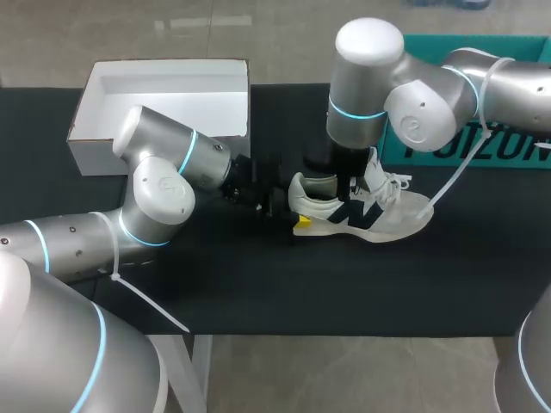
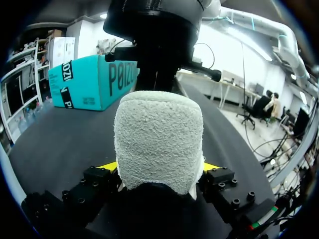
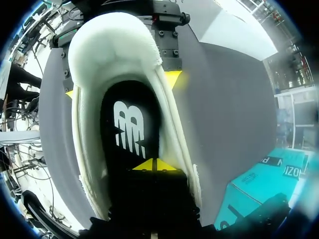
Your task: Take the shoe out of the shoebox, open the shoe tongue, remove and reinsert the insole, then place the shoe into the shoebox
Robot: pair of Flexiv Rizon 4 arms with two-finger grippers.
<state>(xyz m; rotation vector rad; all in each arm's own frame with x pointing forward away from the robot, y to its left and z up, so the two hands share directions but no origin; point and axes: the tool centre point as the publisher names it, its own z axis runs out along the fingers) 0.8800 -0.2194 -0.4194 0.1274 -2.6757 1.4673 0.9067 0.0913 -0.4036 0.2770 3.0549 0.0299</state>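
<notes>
The shoe (image 1: 370, 211) is sitting on the bench (image 1: 344, 284), outside the shoebox (image 1: 103, 155); the left claw (image 2: 158, 167) is clamping its heel; the right claw (image 3: 152, 165), tips pressed together, is sitting inside over the insole (image 3: 129, 124); insole work and reboxing are seemingly still pending.

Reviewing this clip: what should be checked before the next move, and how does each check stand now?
1. The shoe is out of the shoebox, on the table: ok.
2. The left gripper clamps the heel from both sides: ok.
3. The right gripper is inside the shoe opening: ok.
4. The insole lies in the shoe: ok.
5. The insole is pinched by the right gripper: cannot tell.
</notes>
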